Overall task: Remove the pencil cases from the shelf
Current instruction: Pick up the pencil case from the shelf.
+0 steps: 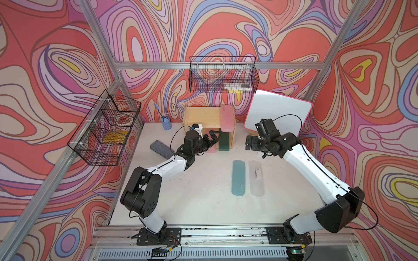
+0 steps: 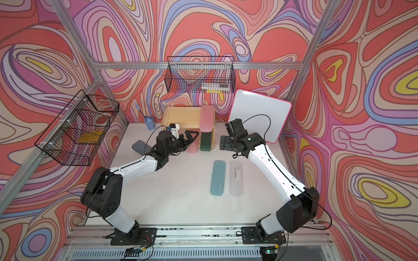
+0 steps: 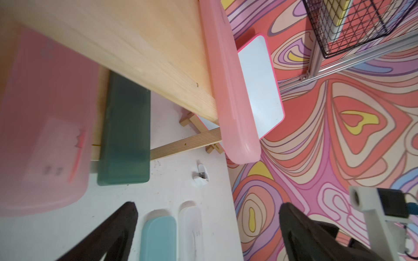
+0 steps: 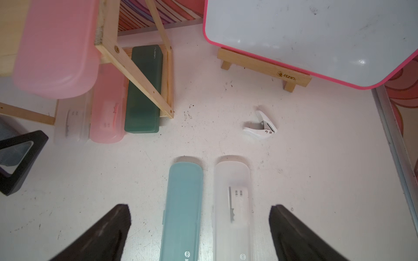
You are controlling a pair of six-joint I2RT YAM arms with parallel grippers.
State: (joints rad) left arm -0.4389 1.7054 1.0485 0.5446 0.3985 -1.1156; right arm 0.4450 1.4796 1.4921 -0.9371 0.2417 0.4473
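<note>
Pale wood first: the two-tier shelf (image 1: 203,116) sits at upper centre in both top views, against the back wall. One pink pencil case (image 1: 227,118) lies along the right side of its top tier, front end poking out past the rim. Down on the lower tier there's a dark green case (image 1: 224,142) on the right and a second pink case (image 1: 212,151) beside it. The right wrist view catches a frosted clear case (image 4: 75,122) just beside that one. Off the shelf, on the white table (image 1: 181,203), a teal case (image 1: 238,177) and a labelled clear case (image 1: 256,178) lie side by side, right of centre. The left gripper (image 1: 210,139) hovers at the top tier's front, jaws wide apart, nothing between them. The right gripper (image 4: 200,211), jaws spread too and empty, sits just right of the shelf.
</note>
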